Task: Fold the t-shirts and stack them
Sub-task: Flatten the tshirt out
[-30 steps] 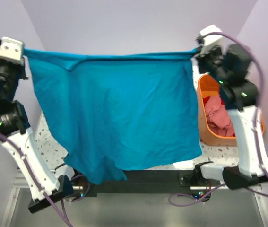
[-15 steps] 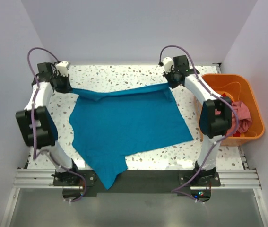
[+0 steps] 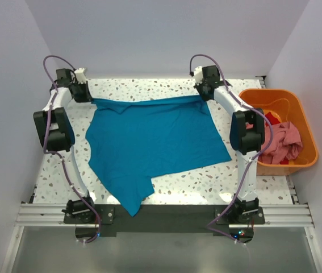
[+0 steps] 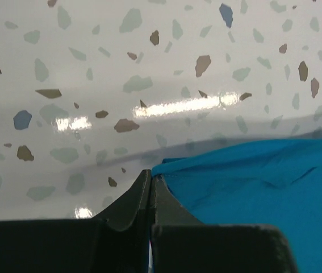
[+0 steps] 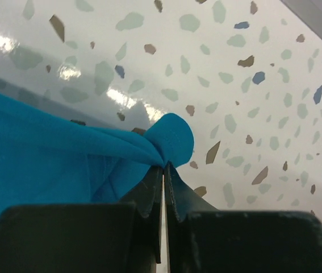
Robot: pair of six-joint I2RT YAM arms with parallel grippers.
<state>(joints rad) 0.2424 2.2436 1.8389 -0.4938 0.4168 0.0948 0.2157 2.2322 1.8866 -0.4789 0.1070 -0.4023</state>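
Teal-blue t-shirt (image 3: 155,136) spread on tabletop (image 3: 149,86) | left hand (image 3: 87,96) clamped on upper-left corner | right hand (image 3: 205,94) clamped on upper-right corner

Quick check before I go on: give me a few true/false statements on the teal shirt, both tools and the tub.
The teal t-shirt lies spread on the table. True.
The left tool hangs open above it. False: it is shut on a far corner.
The right tool is shut on the other far corner. True.
The orange tub is empty. False: pink cloth and red cloth lie in it.
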